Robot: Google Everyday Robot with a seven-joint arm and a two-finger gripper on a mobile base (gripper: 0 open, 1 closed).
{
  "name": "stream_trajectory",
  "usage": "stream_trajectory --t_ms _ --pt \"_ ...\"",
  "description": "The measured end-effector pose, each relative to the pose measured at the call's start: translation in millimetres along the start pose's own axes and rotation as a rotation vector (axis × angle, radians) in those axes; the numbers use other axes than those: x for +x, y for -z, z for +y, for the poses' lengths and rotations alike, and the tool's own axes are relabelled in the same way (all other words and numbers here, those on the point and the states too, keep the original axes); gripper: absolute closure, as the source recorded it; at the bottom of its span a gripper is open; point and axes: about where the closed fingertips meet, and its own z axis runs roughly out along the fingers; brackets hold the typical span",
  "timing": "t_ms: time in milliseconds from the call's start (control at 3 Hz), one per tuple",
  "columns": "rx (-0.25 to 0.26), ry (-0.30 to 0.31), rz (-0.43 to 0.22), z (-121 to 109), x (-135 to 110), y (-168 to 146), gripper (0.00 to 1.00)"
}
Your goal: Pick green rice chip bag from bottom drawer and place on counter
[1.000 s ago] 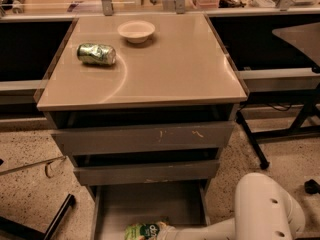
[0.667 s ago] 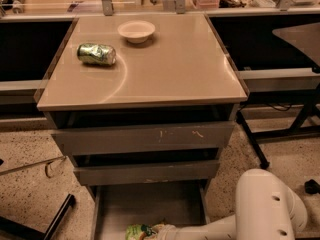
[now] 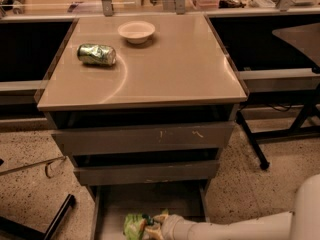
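The robot's gripper [image 3: 154, 227], at the end of a white arm, sits low in the grey flat-fronted bottom drawer [image 3: 150, 201], lowest of 3. It is against the crinkly light-green rice chip bag [image 3: 133, 226], which lies just left of it. Whether it clamps the bag I cannot tell. The glossy beige-tan tabletop [image 3: 170, 69] lies well above.

A dented green can [image 3: 96, 54] lay on its side near a white bowl [image 3: 136, 31] on the glossy beige counter [image 3: 170, 76]. Below, the green rice chip bag [image 3: 133, 226] sat on the bottom drawer [image 3: 150, 201] floor, with the gripper [image 3: 156, 227] right beside it.
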Motion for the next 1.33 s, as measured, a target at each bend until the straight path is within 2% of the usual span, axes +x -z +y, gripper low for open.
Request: stream_trajectory --t_ms 333,1000,1333 --pt "0.024 0.052 -0.014 -8 -23 22 1.0" --pt "0.033 0.062 -0.013 -8 -29 26 1.0" --pt "0.044 0.116 -0.015 19 -69 41 1.0"
